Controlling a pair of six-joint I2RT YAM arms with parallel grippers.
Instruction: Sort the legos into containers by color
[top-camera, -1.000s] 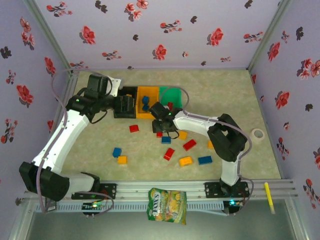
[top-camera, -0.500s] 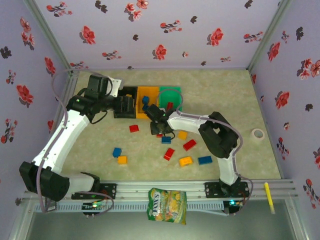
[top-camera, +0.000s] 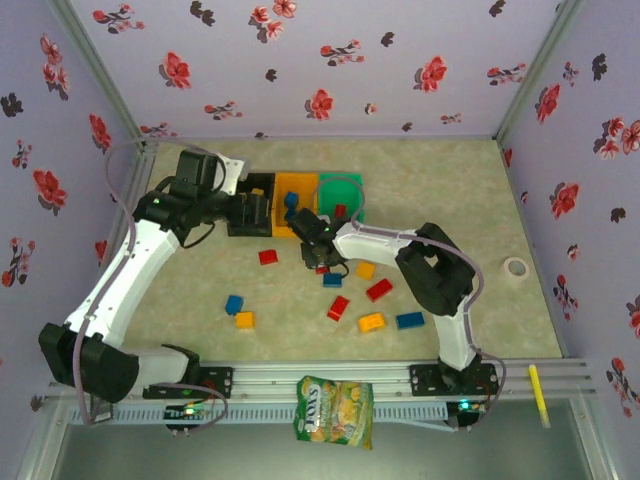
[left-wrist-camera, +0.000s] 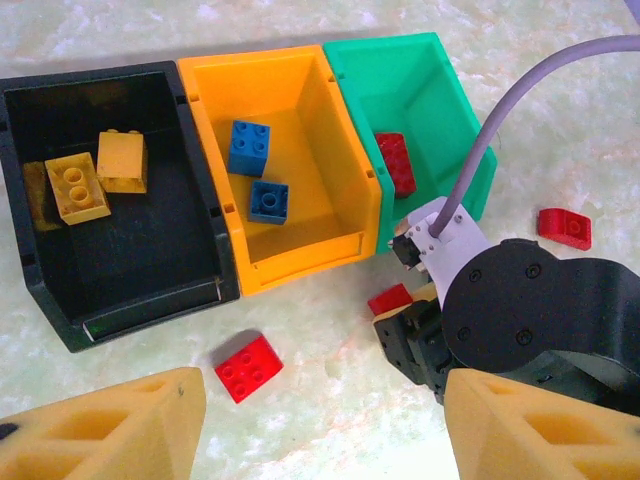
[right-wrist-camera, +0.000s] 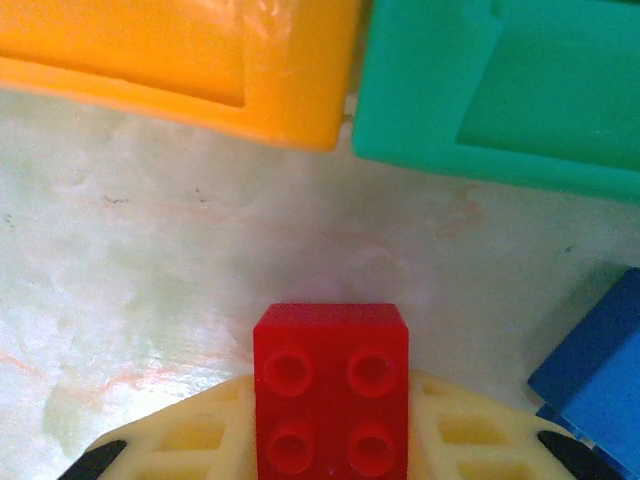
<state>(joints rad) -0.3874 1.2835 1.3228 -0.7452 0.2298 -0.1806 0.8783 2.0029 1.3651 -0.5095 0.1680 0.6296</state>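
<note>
One red lego is pinched between the fingers of the right claw, low over the surface. It is just short of the seam between the orange bin and the green bin.

A blue lego lies just right of that claw.

In the bins are counted:
- two blue bricks in the orange one
- one red brick in the green one
- two yellow bricks in the black bin

Nine loose legos are counted beside and base-side of the right claw: three red, three blue, three yellow.

The left claw is spread with nothing between its fingers, above the black bin's front edge.

Bare surface is seen right of the right arm, as far as the tape roll.
</note>
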